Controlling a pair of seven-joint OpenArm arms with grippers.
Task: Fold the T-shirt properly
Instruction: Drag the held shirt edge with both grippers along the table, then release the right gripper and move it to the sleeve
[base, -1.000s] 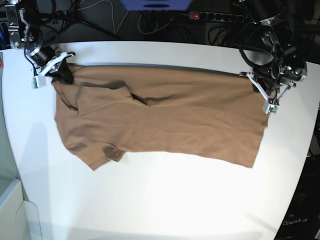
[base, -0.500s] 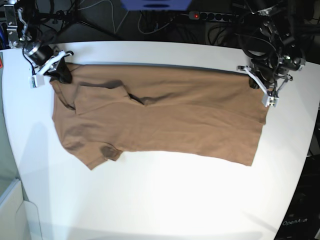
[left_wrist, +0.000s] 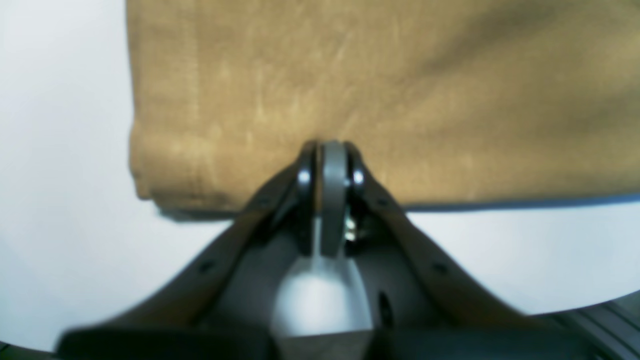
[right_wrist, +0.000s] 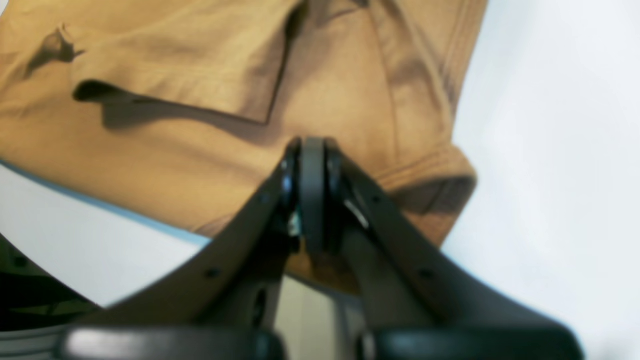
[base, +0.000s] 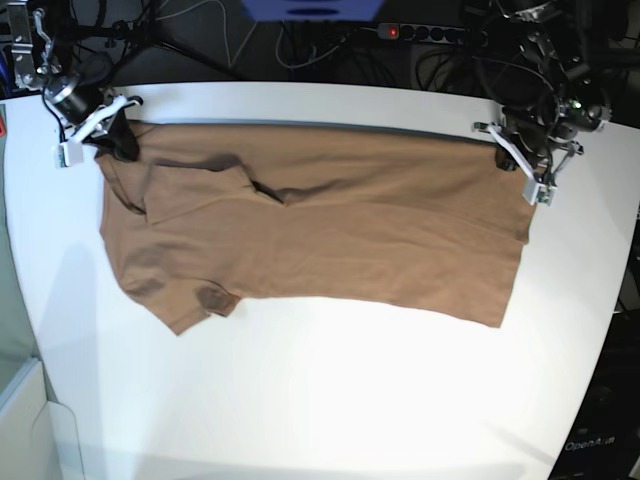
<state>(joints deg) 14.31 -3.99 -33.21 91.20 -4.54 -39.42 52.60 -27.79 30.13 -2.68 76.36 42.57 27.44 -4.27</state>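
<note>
From the base view you can see the T-shirt (base: 310, 225), folded lengthwise on the white table (base: 330, 400), has slid slightly toward the far edge over the last second — both arms are slowly dragging it that way. Your left gripper (left_wrist: 325, 155) is clamped on the hem edge. Your right gripper (right_wrist: 310, 150) is pinched shut on the collar end, beside a rumpled sleeve (right_wrist: 190, 75). Beyond the far edge cables (base: 450, 60) crowd close — mind them.

Robotics lab: white table (base: 330, 400), cables (base: 300, 40), power strip (base: 435, 33).
</note>
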